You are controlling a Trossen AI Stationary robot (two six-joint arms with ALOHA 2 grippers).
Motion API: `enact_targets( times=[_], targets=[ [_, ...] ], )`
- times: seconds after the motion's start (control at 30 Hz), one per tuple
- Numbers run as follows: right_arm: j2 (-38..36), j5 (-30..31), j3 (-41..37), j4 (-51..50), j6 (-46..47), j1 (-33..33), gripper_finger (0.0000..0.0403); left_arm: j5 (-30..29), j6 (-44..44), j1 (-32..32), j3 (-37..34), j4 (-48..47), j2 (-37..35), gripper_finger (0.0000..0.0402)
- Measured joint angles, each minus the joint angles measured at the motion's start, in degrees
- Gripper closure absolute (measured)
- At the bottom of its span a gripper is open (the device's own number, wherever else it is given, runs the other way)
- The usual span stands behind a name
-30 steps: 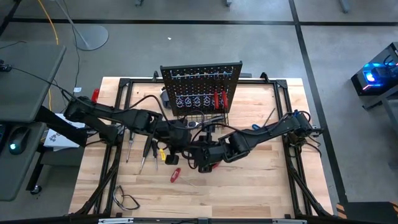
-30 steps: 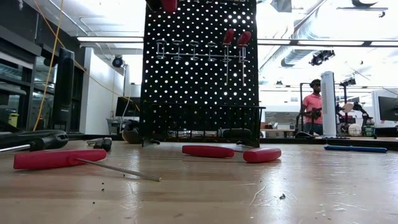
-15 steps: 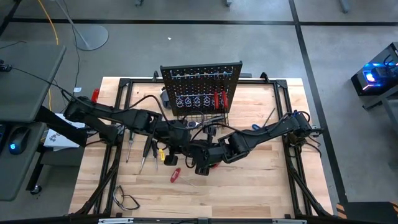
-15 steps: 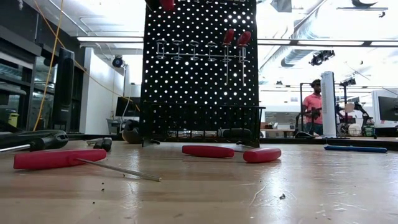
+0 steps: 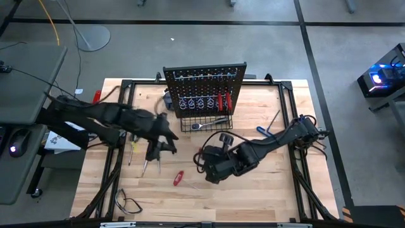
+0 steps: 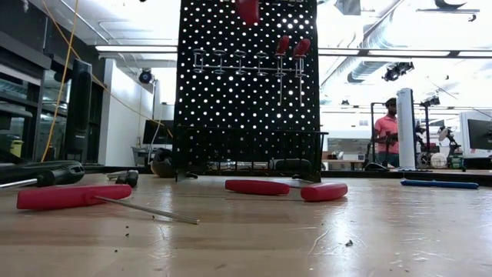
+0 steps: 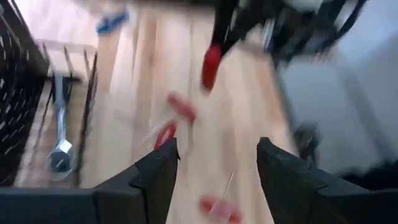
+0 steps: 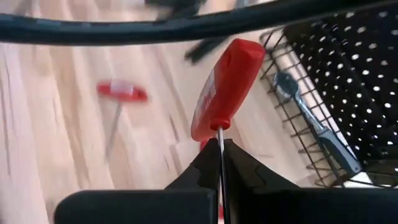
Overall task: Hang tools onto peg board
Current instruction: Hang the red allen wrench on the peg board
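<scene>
My right gripper [image 8: 219,163] is pinched on the shaft of a red-handled screwdriver [image 8: 225,87], held above mid-bench in front of the peg board [image 5: 205,85]. My left gripper [image 7: 214,180] hangs with fingers spread and nothing between them, toward the bench's left side. The wire basket [image 5: 223,125] at the board's base holds a silver wrench [image 5: 209,123]. Two red screwdrivers [image 5: 224,100] hang on the board.
</scene>
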Motion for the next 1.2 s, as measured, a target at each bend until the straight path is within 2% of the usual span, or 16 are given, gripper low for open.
enact_targets(
  times=[0.17,0.23,0.33,0.53,0.7,0.87,1.03,1.2],
  targets=[
    [0.0,11.16,-0.04,14.07,6.16,0.06,0.0403,-4.34,-9.38,-2.08,-15.59,28.77,-10.35,0.0205],
    [0.0,15.78,-0.04,21.51,5.1,-0.25,0.0403,-6.88,-10.81,-2.64,-20.34,39.55,-12.68,0.0205],
    [0.0,19.74,-0.04,31.05,0.85,-1.25,0.0403,-10.48,-9.26,-2.86,-24.17,50.52,-14.32,0.0205],
    [-0.02,20.73,-0.04,45.14,-8.56,-3.11,0.0403,-12.34,2.77,-2.84,-23.4,58.92,-14.33,0.0205],
    [-0.02,20.5,-0.04,54.12,-15.97,-3.86,0.0403,-12.34,10.98,-2.86,-21.93,59.02,-14.29,0.0205],
    [-0.02,20.55,1.48,57.79,-21.3,-3.86,0.0403,-12.96,11.83,-2.86,-21.69,58.87,-14.96,0.02],
    [-0.11,21.72,5.23,58.25,-26.64,-3.86,0.0403,-15.65,11.39,-2.82,-21.69,59.24,-16.33,0.0176],
    [-0.13,19.56,6.47,62.15,-31.96,-5.11,0.0403,-15.79,9.04,-2.82,-21.69,64.27,-15.63,0.0157]
  ],
)
